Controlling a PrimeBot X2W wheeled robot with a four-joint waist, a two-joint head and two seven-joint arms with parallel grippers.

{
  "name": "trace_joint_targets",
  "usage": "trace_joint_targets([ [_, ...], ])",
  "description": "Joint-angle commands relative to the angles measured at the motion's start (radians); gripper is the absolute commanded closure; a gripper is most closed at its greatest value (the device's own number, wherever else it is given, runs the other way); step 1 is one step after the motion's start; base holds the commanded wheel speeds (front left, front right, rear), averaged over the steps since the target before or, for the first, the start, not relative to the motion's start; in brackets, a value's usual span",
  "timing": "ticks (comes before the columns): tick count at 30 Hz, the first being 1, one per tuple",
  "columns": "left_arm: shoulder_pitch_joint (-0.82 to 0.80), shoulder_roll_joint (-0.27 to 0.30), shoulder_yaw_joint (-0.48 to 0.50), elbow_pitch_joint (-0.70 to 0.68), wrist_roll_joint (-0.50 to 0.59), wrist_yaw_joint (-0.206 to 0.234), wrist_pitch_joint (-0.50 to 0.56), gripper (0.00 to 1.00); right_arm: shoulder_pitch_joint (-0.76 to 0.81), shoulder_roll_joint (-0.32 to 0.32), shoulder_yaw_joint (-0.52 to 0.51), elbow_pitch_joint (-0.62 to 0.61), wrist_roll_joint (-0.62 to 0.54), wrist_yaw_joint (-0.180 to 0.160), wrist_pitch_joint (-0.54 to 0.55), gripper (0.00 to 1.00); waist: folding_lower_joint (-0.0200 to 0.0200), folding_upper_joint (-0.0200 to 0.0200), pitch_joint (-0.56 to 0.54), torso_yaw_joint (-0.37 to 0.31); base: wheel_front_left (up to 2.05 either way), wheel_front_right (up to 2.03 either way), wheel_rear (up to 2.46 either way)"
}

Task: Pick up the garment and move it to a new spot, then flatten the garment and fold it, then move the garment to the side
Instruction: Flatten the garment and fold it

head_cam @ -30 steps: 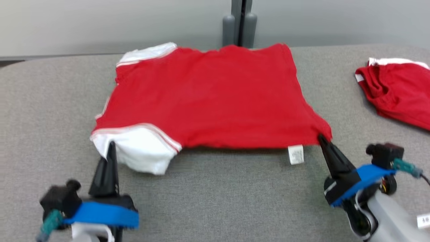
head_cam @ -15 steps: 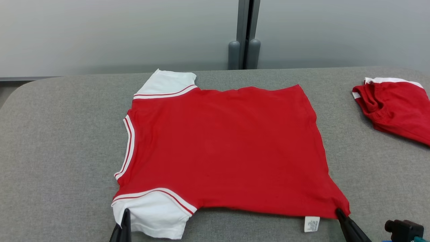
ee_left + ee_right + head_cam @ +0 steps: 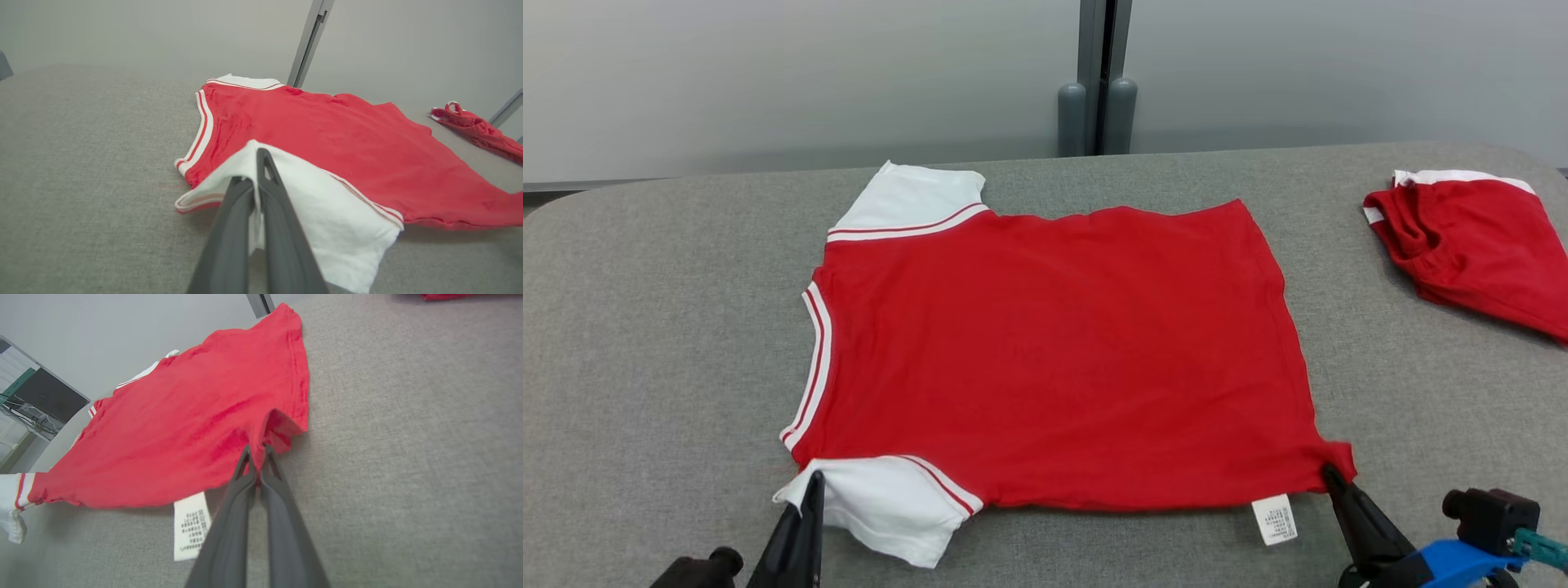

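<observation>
The garment [image 3: 1054, 351] is a red T-shirt with white sleeves, spread nearly flat on the grey table, collar to the left. My left gripper [image 3: 814, 482] is shut on the near white sleeve [image 3: 310, 196], lifting its edge a little. At the shirt's near right hem corner [image 3: 278, 428], my right gripper [image 3: 1330, 474] is shut on the red cloth, which bunches up around the fingertips. A white care label [image 3: 1274, 519] hangs from the near edge beside that corner.
A second red garment [image 3: 1478, 245] lies crumpled at the table's right side. A grey post [image 3: 1097, 77] stands behind the table's far edge [image 3: 727, 173], against a pale wall. Bare grey table surface [image 3: 645, 343] lies left of the shirt.
The camera has tilted up, so the whole picture shifted. The shirt now lies more spread out and flatter. Both grippers keep their hold on the sleeve and hem corner.
</observation>
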Motion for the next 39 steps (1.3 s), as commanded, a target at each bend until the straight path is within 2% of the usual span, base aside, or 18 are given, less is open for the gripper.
trace_joint_targets([
  [1,-0.045,0.016,-0.002,0.007,0.012,-0.011,0.008,1.0,-0.034,0.007,-0.007,0.011,-0.009,0.001,0.016,1.0,-0.0001,0.0,0.007,-0.001,0.0,0.0,0.0],
  [7,-0.169,0.052,-0.017,0.063,0.027,-0.041,0.034,1.0,-0.137,0.016,-0.001,0.066,-0.037,0.001,0.04,1.0,-0.0001,0.0,0.032,-0.008,0.0,0.0,0.0],
  [13,-0.328,0.064,-0.026,0.173,0.023,-0.063,0.039,1.0,-0.288,0.023,0.027,0.162,-0.041,0.001,0.045,1.0,-0.0001,0.0,0.074,-0.022,0.0,0.0,0.0],
  [23,-0.54,0.048,-0.074,0.426,0.001,-0.09,0.003,1.0,-0.497,0.041,0.085,0.384,-0.031,0.001,-0.014,1.0,-0.0001,0.0,0.133,-0.025,0.0,0.0,0.0],
  [24,-0.552,0.044,-0.078,0.448,0.0,-0.09,-0.002,1.0,-0.51,0.044,0.09,0.403,-0.029,0.001,-0.026,0.7,-0.0001,0.0,0.134,-0.025,0.0,0.0,0.0],
  [25,-0.566,0.042,-0.084,0.469,0.001,-0.091,-0.01,0.93,-0.52,0.048,0.096,0.42,-0.028,0.001,-0.037,0.0,-0.0001,0.0,0.136,-0.024,0.0,0.0,0.0],
  [26,-0.576,0.04,-0.091,0.486,0.007,-0.092,-0.02,0.55,-0.526,0.053,0.102,0.435,-0.022,0.001,-0.05,0.0,-0.0001,0.0,0.136,-0.022,0.0,0.0,0.0],
  [27,-0.58,0.037,-0.095,0.504,0.011,-0.093,-0.029,0.0,-0.527,0.053,0.109,0.446,-0.018,0.001,-0.061,0.0,-0.0001,0.0,0.135,-0.02,0.0,0.0,0.0],
  [33,-0.533,0.013,-0.068,0.539,0.007,-0.09,-0.059,0.0,-0.465,0.002,0.157,0.449,-0.014,0.001,-0.151,0.0,-0.0001,0.0,0.105,-0.011,0.0,0.0,0.0],
  [39,-0.425,0.003,-0.036,0.501,0.025,-0.076,-0.061,0.0,-0.41,-0.044,0.19,0.423,-0.037,0.001,-0.172,0.0,-0.0001,0.0,0.094,-0.009,0.0,0.0,0.0],
])
